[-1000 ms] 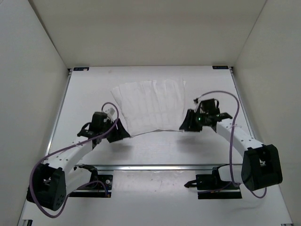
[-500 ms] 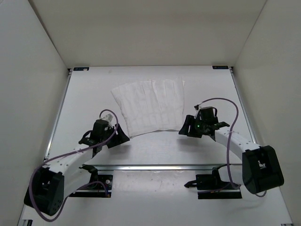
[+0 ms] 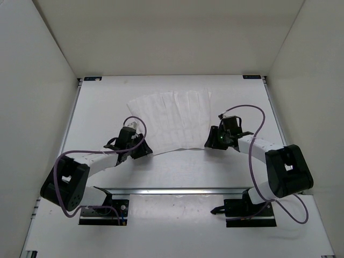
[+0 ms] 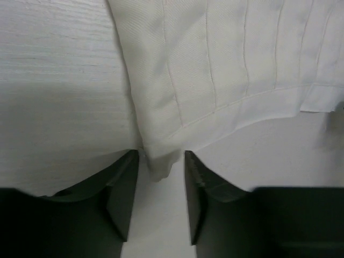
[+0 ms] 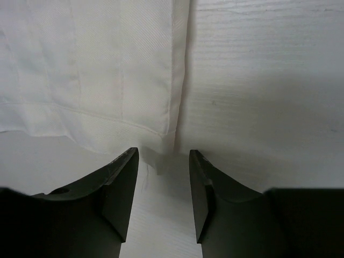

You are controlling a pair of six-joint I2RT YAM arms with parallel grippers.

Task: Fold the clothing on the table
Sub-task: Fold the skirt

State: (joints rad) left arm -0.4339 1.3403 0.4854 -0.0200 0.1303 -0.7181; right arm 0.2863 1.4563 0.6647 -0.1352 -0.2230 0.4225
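Up top we see the clothing (image 3: 172, 121) spread flat on the desk (image 3: 97, 113), an arm at each near corner. Only the wrist views settle the jaws: left end effector (image 4: 161, 161) spread, the hem corner lying between its fingers; right end effector (image 5: 163, 158) spread too, its corner just ahead of the tips

Bright even overhead light; soft shadows on table (image 3: 102, 107); wrist views dimmer, foreground blurred.
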